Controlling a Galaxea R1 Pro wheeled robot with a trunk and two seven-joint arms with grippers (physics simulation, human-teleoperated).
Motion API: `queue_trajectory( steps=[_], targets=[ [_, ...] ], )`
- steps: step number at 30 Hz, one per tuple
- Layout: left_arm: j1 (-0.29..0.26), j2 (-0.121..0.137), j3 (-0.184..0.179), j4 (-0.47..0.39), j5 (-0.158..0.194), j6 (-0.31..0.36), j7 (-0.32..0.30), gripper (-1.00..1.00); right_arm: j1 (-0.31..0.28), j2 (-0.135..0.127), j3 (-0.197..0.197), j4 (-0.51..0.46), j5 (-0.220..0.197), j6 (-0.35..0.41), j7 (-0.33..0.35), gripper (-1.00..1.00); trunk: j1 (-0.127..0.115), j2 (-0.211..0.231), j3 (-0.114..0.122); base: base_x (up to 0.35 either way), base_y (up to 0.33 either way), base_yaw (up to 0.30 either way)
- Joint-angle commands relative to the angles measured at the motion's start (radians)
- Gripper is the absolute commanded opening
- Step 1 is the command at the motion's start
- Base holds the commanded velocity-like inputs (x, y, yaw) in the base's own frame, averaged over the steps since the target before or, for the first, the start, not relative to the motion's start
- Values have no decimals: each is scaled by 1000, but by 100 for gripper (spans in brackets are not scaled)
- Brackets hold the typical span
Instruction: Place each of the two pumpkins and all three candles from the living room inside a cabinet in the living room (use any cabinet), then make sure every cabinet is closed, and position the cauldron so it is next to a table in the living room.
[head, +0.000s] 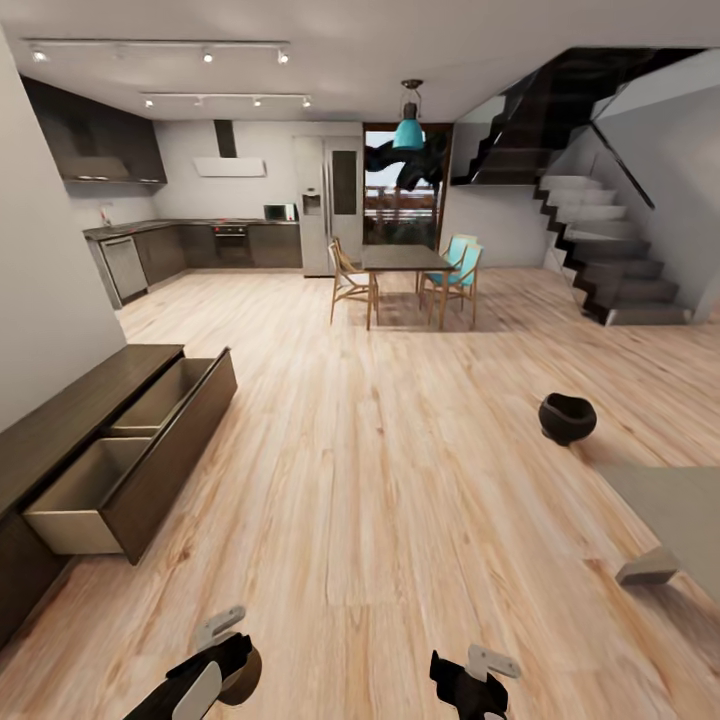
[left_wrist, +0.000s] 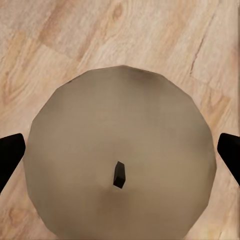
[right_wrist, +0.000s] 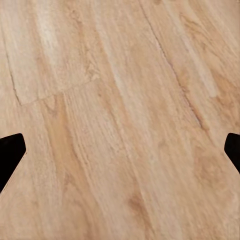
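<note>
My left gripper (head: 235, 655) is shut on a round ribbed pumpkin (left_wrist: 120, 125) with a dark stem; it renders dull tan here, and its fingertips (left_wrist: 11, 156) press on both sides. The pumpkin (head: 249, 680) hangs low over the wooden floor. My right gripper (head: 470, 672) is open over bare planks with nothing in it (right_wrist: 120, 155). The long dark cabinet (head: 60, 420) stands along the left wall with two drawers (head: 120, 470) pulled out, their beige insides bare. The black cauldron (head: 567, 418) sits on the floor at the right, just beyond the grey table (head: 675, 510). The candles are out of view.
Wide wooden floor lies between the cabinet and the table. A dark dining table with wooden chairs (head: 405, 262) stands further back in the middle. A staircase (head: 600, 260) rises at the right, and kitchen counters (head: 200, 245) and a fridge (head: 330, 205) line the far wall.
</note>
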Motion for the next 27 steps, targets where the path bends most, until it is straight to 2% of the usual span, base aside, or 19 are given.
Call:
queue_trajectory(
  steps=[1,7,27],
  targets=[
    [0,1,-9,-3,6,4,8,-100,-1,-1,5,-1,-10,-5,-6,100,1,0,-1,331,0,159],
    [-1,1,-9,-3,6,4,8,-100,-1,-1,5,-1,-11,-5,-6,100,1,0,-1,331,0,164],
    [0,1,-9,-3,6,4,8,-100,-1,-1,5,0,-11,-6,-6,100,1,0,-1,331,0,4]
  ],
)
